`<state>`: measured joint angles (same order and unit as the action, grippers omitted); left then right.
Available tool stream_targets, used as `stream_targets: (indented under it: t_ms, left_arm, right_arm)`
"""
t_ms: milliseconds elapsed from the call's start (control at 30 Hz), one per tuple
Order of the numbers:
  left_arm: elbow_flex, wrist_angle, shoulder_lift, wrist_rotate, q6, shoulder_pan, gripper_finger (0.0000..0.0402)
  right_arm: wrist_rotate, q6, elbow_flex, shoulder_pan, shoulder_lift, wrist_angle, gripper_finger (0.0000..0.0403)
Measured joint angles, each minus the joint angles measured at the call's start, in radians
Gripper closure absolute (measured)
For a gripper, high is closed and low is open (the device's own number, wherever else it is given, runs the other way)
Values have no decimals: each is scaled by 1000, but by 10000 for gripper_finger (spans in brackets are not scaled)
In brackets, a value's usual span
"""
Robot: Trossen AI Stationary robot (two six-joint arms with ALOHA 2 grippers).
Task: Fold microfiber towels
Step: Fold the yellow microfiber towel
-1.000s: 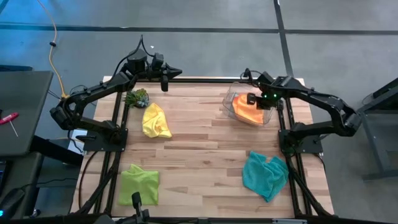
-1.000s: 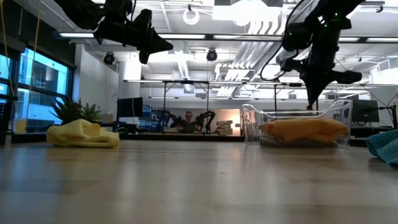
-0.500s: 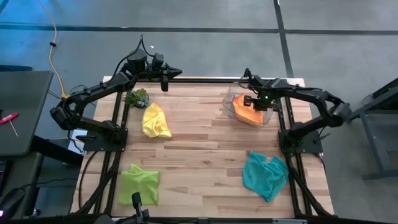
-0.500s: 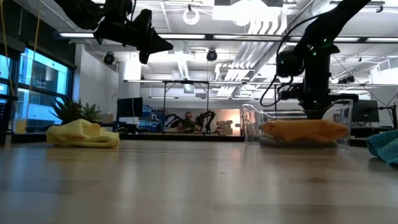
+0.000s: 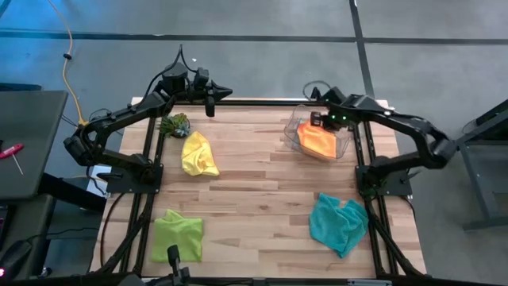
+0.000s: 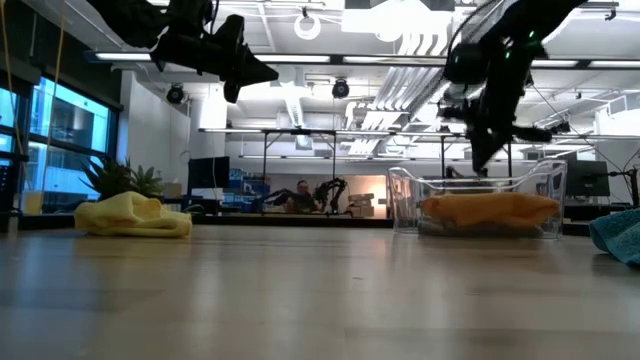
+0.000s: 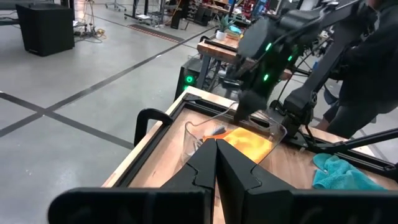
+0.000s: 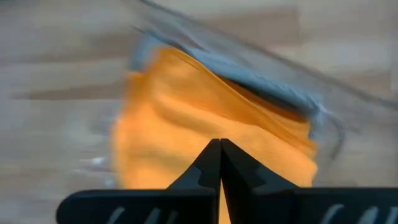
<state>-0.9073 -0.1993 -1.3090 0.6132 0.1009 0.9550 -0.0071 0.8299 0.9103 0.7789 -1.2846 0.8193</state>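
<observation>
An orange towel [image 5: 319, 141] lies in a clear bin [image 5: 292, 129] at the table's far right, with a strip of grey cloth [image 8: 267, 81] showing at its edge. My right gripper [image 5: 316, 121] hangs shut just above the bin [image 6: 400, 200], pointing steeply down at the orange towel [image 8: 186, 124] without touching it. A yellow towel [image 5: 197, 155] lies crumpled at the far left, a lime green towel [image 5: 176, 234] at the near left and a teal towel [image 5: 339, 222] at the near right. My left gripper [image 5: 211, 103] waits shut, high over the far left edge.
A small green plant [image 5: 175, 125] stands at the far left corner beside the yellow towel. The dark frame rails [image 5: 361, 159] run along the table's sides. The middle of the wooden table [image 5: 262, 191] is bare. A person sits in the room far behind the table [image 6: 303, 193].
My right gripper dipped down into the bin toward the orange towel, then rose again and shifted a little toward the far edge, tipping as it went. It stays shut. The orange towel lies as before.
</observation>
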Motion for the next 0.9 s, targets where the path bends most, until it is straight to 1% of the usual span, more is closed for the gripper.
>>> stream_targets:
  t_ms: [100, 267, 333, 567, 733, 833, 900]
  left_arm:
    - [0, 0, 1, 7, 4, 0, 401]
    - [0, -7, 41, 132, 52, -4, 402]
    - [0, -6, 62, 154, 65, -17, 401]
    - [0, 0, 150, 158, 90, -73, 402]
    - [0, 6, 199, 166, 132, -117, 402]
    - [1, 20, 220, 205, 128, -139, 401]
    - [19, 16, 238, 241, 117, -150, 401]
  right_arm:
    - [-12, -72, 7, -17, 83, -83, 403]
    - [-66, -248, 7, -74, 189, -331, 403]
    - [-94, -315, 7, -102, 208, -431, 403]
    - [-279, -489, 8, -201, 200, -698, 403]
    - [-288, -606, 8, -284, 182, -831, 403]
    - [-288, -674, 8, -339, 171, -894, 403]
    - [-289, -705, 8, -364, 170, -898, 403]
